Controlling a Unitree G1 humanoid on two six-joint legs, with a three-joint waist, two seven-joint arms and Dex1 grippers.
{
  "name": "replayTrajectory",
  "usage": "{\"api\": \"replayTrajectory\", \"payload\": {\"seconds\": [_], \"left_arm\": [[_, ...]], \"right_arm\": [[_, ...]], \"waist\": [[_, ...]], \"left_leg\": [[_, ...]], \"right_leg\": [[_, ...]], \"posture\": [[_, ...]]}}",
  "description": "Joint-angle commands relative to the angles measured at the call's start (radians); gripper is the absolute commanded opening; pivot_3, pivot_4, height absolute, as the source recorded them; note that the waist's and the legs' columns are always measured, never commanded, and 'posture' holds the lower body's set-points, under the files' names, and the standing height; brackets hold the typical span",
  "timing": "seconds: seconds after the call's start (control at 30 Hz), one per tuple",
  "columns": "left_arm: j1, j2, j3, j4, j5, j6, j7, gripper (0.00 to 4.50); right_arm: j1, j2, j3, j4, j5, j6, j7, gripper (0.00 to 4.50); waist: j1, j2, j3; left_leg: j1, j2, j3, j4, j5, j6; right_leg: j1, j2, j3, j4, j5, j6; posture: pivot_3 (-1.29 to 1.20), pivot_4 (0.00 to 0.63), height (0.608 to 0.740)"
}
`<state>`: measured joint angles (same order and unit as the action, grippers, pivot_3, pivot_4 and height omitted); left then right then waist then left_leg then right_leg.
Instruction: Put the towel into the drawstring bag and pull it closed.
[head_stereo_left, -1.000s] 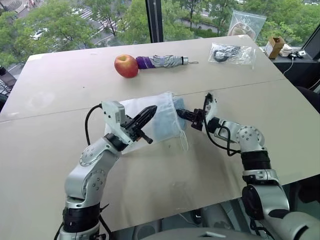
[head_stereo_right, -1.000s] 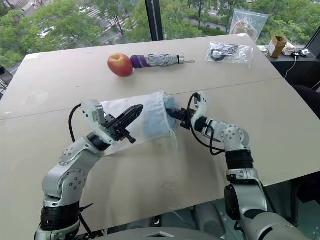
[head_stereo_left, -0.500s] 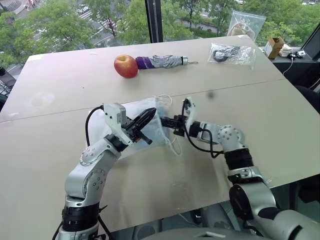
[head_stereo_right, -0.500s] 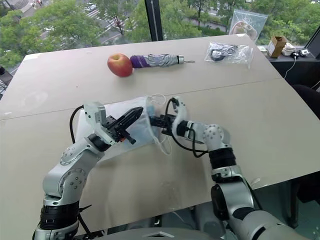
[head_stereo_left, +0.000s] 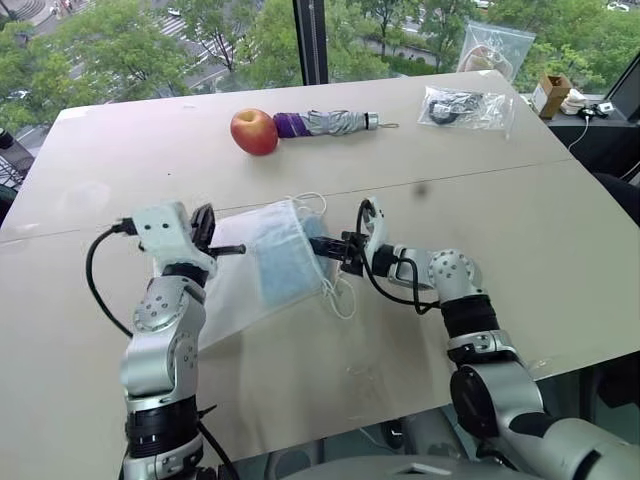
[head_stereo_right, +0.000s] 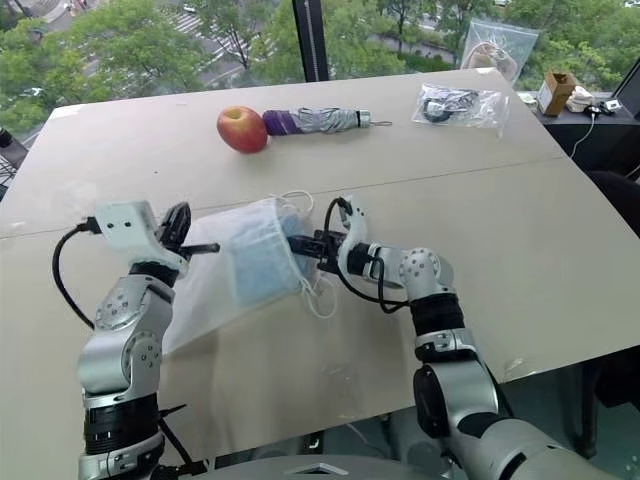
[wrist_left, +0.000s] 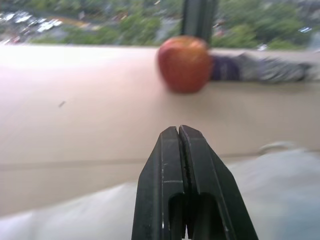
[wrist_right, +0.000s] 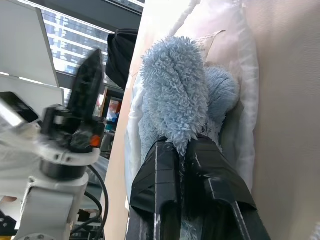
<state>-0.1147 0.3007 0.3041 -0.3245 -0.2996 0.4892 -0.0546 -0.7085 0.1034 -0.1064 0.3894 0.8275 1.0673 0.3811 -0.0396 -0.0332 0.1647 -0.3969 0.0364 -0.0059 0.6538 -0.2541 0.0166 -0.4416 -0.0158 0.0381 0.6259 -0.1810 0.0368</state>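
Note:
The white drawstring bag (head_stereo_left: 228, 295) lies flat near the middle of the table, its mouth facing my right gripper. Loose white cords (head_stereo_left: 341, 297) trail from that mouth. The light-blue towel (head_stereo_left: 283, 262) shows through the thin fabric and sits inside the mouth end. My right gripper (head_stereo_left: 326, 247) reaches into the mouth and is shut on the fluffy towel (wrist_right: 176, 100). At the bag's left edge my left gripper (wrist_left: 178, 132) points toward the apple. Its fingers (head_stereo_left: 205, 222) are pressed shut with nothing seen between them, and bag fabric lies just under them.
A red apple (head_stereo_left: 254, 131) and a folded purple-grey umbrella (head_stereo_left: 326, 123) lie at the table's far side. Clear plastic bags (head_stereo_left: 463, 106) are at the far right, and a small cardboard box (head_stereo_left: 549, 93) is beyond them. A seam crosses the table behind the bag.
My left gripper has swung left off the bag and turned to point away from me. My right gripper pushed left with the towel early on, then kept moving slowly left. The bag now lies flatter.

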Motion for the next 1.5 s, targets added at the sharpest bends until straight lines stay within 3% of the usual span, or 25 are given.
{"api": "replayTrajectory", "payload": {"seconds": [0.03, 0.17, 0.33, 0.6, 0.8, 1.13, 1.5], "left_arm": [[-0.002, 0.022, -0.062, 0.025, 0.025, 0.137, -0.001, 0.00], [-0.056, 0.013, -0.102, 0.105, 0.026, 0.169, -0.030, 0.00], [-0.092, -0.053, -0.076, 0.179, -0.048, 0.071, -0.130, 0.00], [0.008, 0.001, -0.085, 0.154, -0.106, -0.072, -0.375, 0.00], [0.017, 0.082, -0.063, 0.187, -0.115, -0.139, -0.500, 0.00], [-0.176, 0.156, -0.084, 0.351, -0.136, -0.203, -0.644, 0.00], [-0.418, 0.110, -0.217, 0.639, -0.065, -0.284, -0.783, 0.00]], "right_arm": [[0.017, -0.006, 0.004, -0.092, 0.009, 0.029, 0.011, 0.10], [0.062, -0.021, 0.015, -0.187, 0.037, 0.098, 0.018, 0.10], [0.097, 0.006, 0.054, -0.232, 0.042, 0.166, 0.017, 0.10], [-0.009, 0.126, 0.028, 0.014, -0.029, 0.050, -0.036, 0.10], [-0.110, 0.137, 0.016, 0.161, -0.041, -0.060, -0.043, 0.10], [-0.059, 0.120, 0.075, 0.049, -0.054, -0.109, 0.002, 0.10], [0.002, 0.049, 0.139, -0.128, -0.089, -0.147, 0.068, 0.10]], "waist": [[0.002, 0.000, 0.000], [0.006, 0.000, -0.001], [0.002, -0.001, -0.001], [-0.003, -0.001, -0.002], [-0.005, -0.001, -0.002], [-0.004, -0.001, -0.002], [-0.001, -0.001, -0.002]], "left_leg": [[0.000, 0.000, 0.000, 0.000, 0.000, 0.000], [0.000, 0.000, -0.002, 0.001, 0.000, 0.000], [0.001, 0.000, -0.001, 0.001, 0.000, 0.000], [0.001, 0.000, 0.000, 0.000, 0.000, 0.000], [0.018, 0.001, 0.000, 0.000, 0.000, 0.000], [0.013, 0.001, -0.001, -0.001, 0.000, 0.000], [-0.003, 0.001, 0.000, -0.001, 0.000, 0.000]], "right_leg": [[0.000, 0.000, 0.000, 0.000, 0.000, 0.000], [0.000, 0.000, -0.002, 0.000, 0.000, 0.000], [0.001, 0.000, -0.001, 0.001, 0.000, 0.000], [0.001, 0.000, -0.001, 0.001, 0.000, 0.000], [0.015, 0.001, 0.000, 0.000, -0.003, -0.004], [0.010, 0.002, -0.001, 0.000, 0.000, -0.001], [-0.004, 0.000, -0.001, 0.000, 0.002, -0.003]], "posture": [[0.00, 0.150, 0.740], [0.00, 0.150, 0.740], [0.00, 0.150, 0.740], [0.00, 0.150, 0.740], [0.00, 0.150, 0.740], [0.00, 0.150, 0.740], [0.00, 0.150, 0.740]]}}
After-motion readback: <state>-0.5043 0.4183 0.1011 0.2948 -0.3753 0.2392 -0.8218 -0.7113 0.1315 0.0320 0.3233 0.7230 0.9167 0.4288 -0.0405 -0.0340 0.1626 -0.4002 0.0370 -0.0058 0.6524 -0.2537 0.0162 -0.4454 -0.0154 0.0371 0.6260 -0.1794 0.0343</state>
